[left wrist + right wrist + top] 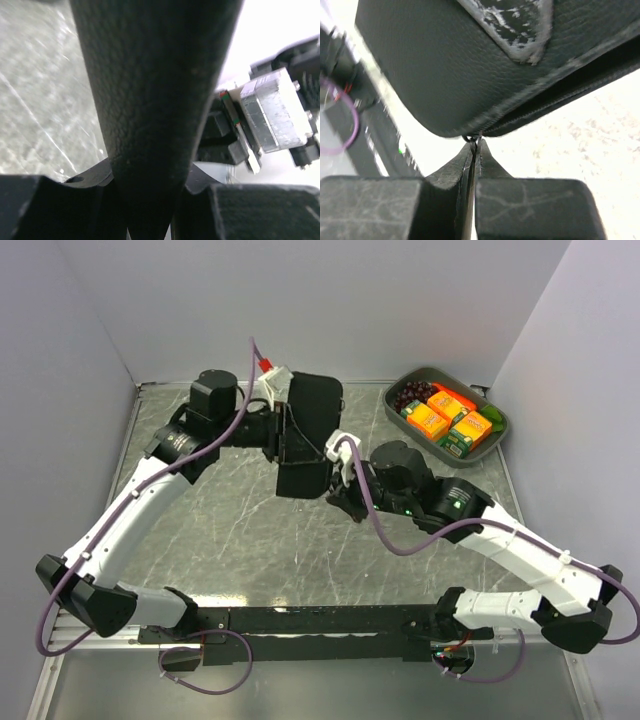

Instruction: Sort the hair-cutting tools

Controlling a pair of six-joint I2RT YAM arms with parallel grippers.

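The left hand holds the black case up off the surface. Its fingers are part way closed, and the case fills the gap between them. The case stands on end, with its long side running away from this hand.

The right hand is pinched tight. Its two tips meet on a tiny thing at the low corner of the case, which looks like the zip pull. The case is right in front of these tips and just above them. From the pull, the zip line runs off to the right of the hand and a bit up.

I think the step now is opening the case. The right hand is the one on the zip, so it has to pull along that line while the left hand holds the case firm. If the pull slips out of the tips, the zip will not open.

No scissors or clips show in any view. They may be inside the case, but I cannot tell.

Well away from both hands sits a grey bin. In it are dark grapes, orange boxes and some green things. No cutting tools show in it.
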